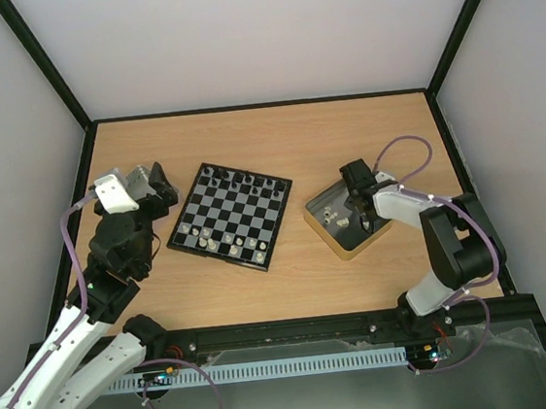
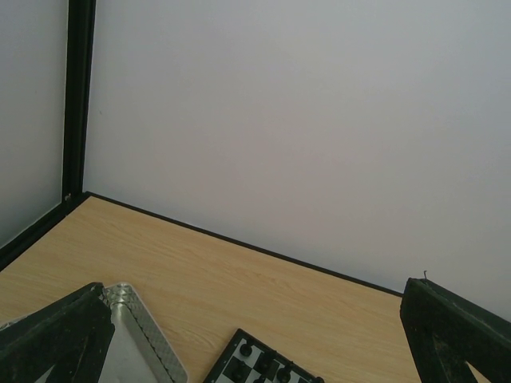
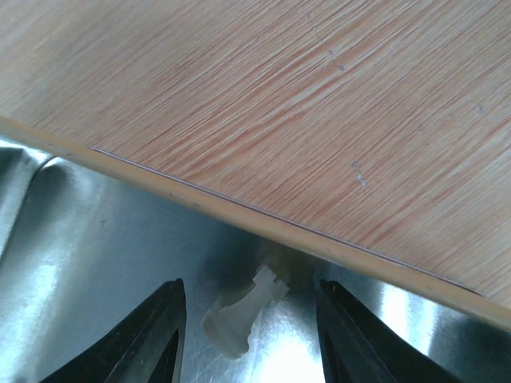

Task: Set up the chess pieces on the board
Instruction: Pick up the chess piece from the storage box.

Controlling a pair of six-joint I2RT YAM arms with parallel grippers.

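Bright even diffuse light; soft shadows; glare on metal tray [image 3: 96, 263]; close chess piece [image 3: 239, 315] slightly blurred.

This looks like a robotics lab test cell. A light wooden tabletop [image 1: 276, 136] is boxed in by plain white wall panels [image 1: 255, 31] on black frame struts [image 1: 43, 63]. The white-and-black left robot arm [image 1: 74, 352] and right robot arm [image 1: 458, 244] are bolted to a black metal rail [image 1: 296, 334], beside a slotted white cable duct [image 1: 300, 366].

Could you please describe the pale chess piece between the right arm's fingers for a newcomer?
Find the metal tray right of the chessboard. The right end effector reaches into it; the cream piece lies toppled between its open fingers, unlike the tray's other pieces off to one side.
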